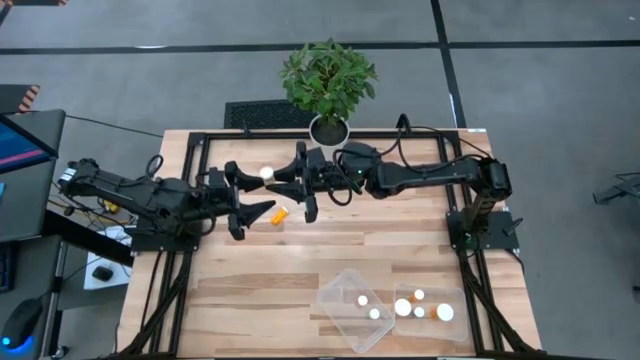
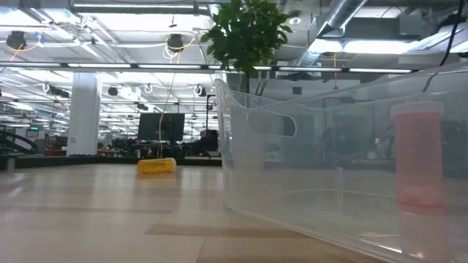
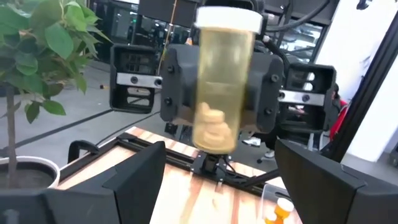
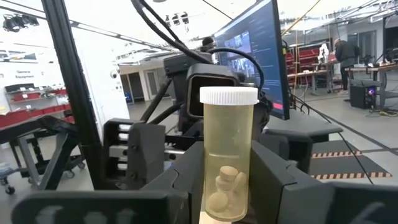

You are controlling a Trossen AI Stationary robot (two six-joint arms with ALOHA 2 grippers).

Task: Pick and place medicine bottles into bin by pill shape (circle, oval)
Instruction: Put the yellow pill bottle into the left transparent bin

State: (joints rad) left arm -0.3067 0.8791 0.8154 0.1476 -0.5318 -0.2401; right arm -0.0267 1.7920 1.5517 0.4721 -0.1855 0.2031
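Near table front | two clear bins (image 1: 352,310) | capped bottles (image 1: 403,307) inside

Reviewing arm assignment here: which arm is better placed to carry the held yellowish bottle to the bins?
Right. The right tool already grips the yellowish bottle upright, and the clear bins lie on its side. The left tool is open, facing it.
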